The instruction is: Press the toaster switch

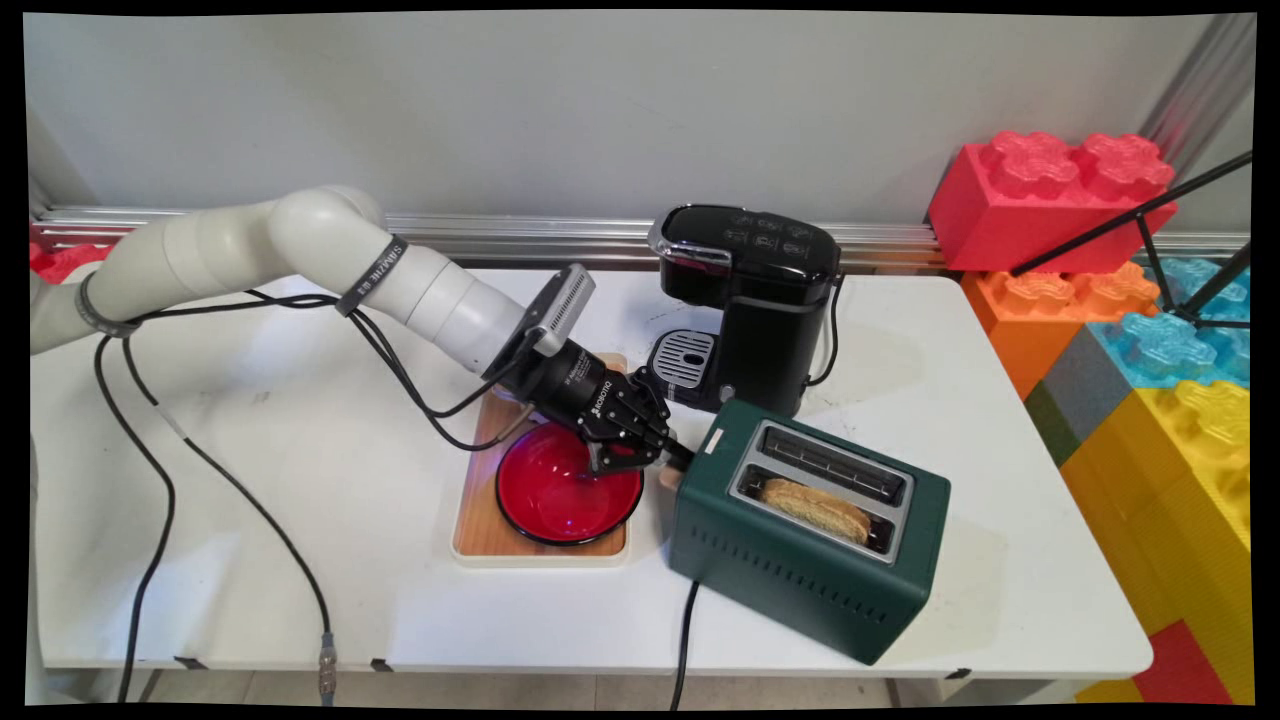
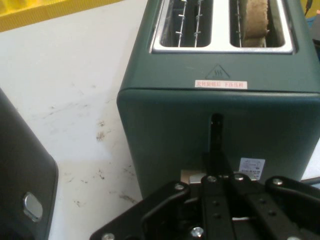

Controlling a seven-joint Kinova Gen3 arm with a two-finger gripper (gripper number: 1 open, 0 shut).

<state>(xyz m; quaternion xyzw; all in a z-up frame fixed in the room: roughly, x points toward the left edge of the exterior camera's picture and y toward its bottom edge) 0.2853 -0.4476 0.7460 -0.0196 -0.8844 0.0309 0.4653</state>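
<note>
A dark green two-slot toaster (image 1: pixel 800 560) stands on the white table at right of centre. A slice of toast (image 1: pixel 815 507) sits in its near slot, which is the right-hand slot (image 2: pixel 252 20) in the hand view. My gripper (image 1: pixel 682 457) is shut, its tips together against the toaster's left end wall. In the hand view the fingers (image 2: pixel 216 167) lie over the lower part of the vertical lever slot (image 2: pixel 216 125). A small beige part (image 2: pixel 191 176) shows just beside them. The lever itself is partly hidden behind the fingers.
A red bowl (image 1: pixel 560 495) on a wooden board (image 1: pixel 480 520) lies directly under my wrist. A black coffee machine (image 1: pixel 750 300) stands close behind the toaster. Large coloured toy bricks (image 1: pixel 1150 380) are stacked past the table's right edge. Black cables (image 1: pixel 160 470) hang over the left side.
</note>
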